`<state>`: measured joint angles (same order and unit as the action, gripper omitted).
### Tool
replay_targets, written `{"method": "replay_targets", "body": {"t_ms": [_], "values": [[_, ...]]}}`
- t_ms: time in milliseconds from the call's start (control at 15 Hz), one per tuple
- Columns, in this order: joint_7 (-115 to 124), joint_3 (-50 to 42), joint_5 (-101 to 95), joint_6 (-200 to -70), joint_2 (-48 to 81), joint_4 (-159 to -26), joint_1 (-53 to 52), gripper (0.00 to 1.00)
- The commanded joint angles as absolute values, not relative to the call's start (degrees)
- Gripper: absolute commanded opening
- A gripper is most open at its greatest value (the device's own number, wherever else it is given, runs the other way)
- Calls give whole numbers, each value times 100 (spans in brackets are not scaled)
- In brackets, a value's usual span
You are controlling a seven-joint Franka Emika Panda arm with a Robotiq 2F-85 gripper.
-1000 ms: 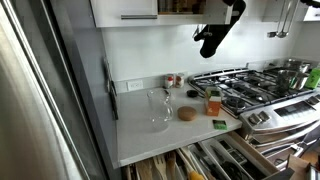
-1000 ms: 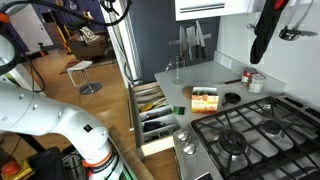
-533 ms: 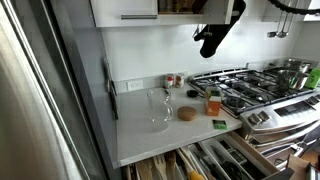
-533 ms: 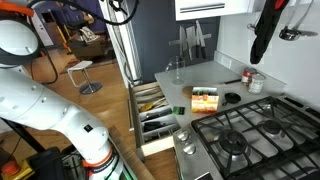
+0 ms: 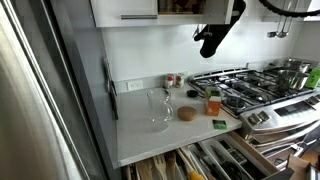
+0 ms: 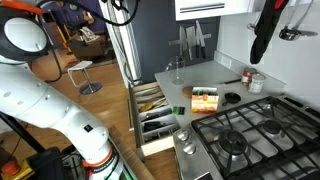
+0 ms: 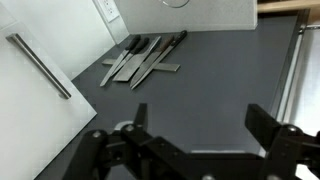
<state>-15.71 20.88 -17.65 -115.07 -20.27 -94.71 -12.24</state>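
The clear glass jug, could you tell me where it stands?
In an exterior view, the clear glass jug stands on the white counter, just left of the round brown disc.

Wrist view cuts the gripper [image 7: 197, 125] off at 6 o'clock, only finger ends show. The round thing [image 7: 176, 3] at 12 o'clock is clipped too, and the jars [image 5: 172, 80] in an exterior view are too tiny to make out.
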Motion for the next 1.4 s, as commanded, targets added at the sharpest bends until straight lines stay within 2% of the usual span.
{"method": "replay_targets", "body": {"t_ms": [0, 467, 1133, 1200, 1333], "values": [[-711, 2481, -2491, -11497, -1410, -8866, -1113, 100], [-57, 2439, -3647, -10835, -251, -7471, -1169, 100], [-882, 1684, -3659, -10363, 1065, -5632, -1553, 100], [-682, 1854, -3615, -10654, 769, -6148, -1351, 100], [-708, 1823, -3614, -10653, 845, -6063, -1343, 100]]}}
